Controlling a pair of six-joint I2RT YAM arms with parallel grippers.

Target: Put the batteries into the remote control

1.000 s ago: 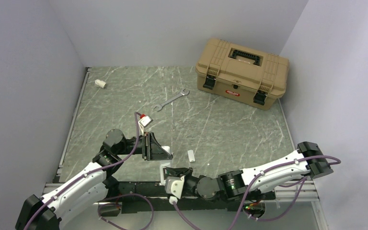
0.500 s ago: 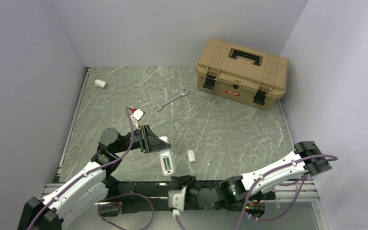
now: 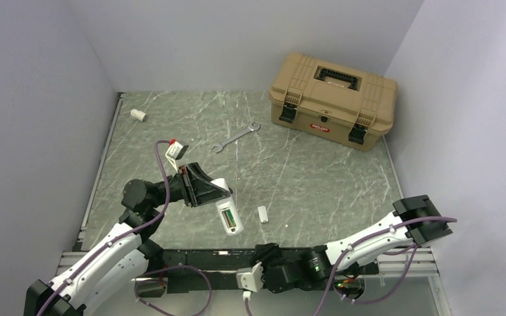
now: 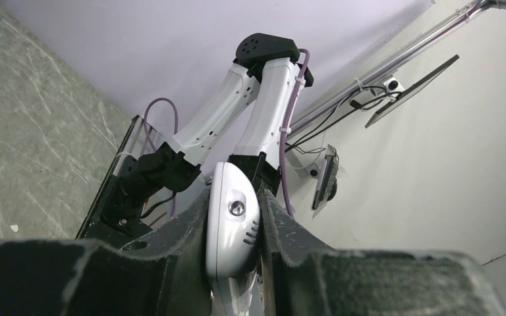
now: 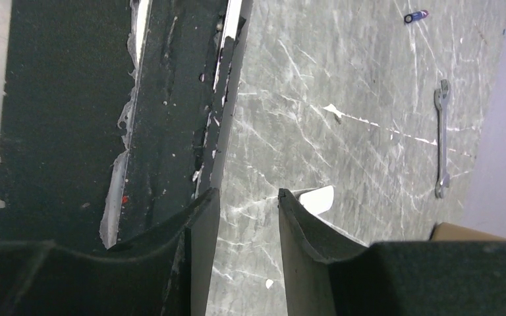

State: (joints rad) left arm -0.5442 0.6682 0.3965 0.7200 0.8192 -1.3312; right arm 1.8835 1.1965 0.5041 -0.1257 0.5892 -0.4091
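Note:
My left gripper (image 3: 216,192) is shut on the upper end of the white remote control (image 3: 226,212) and holds it tilted above the table. A green battery (image 3: 231,224) sits in its open recess. In the left wrist view the remote control (image 4: 232,227) is clamped between both fingers of my left gripper (image 4: 234,197). My right gripper (image 5: 248,199) is open and empty over the table's near edge, and shows low in the top view (image 3: 263,250). The dark blue-purple battery (image 5: 416,15) lies on the table far from it and is hidden in the top view.
A small loose white tab (image 3: 262,214) lies right of the remote and shows behind my right finger (image 5: 317,198). A metal wrench (image 3: 234,137) lies mid-table (image 5: 441,138). A tan toolbox (image 3: 333,99) stands at the back right. A white tube stub (image 3: 138,114) lies at the back left.
My left gripper has lifted the remote and turned it a little. My right gripper has left the remote and drawn back to the near edge.

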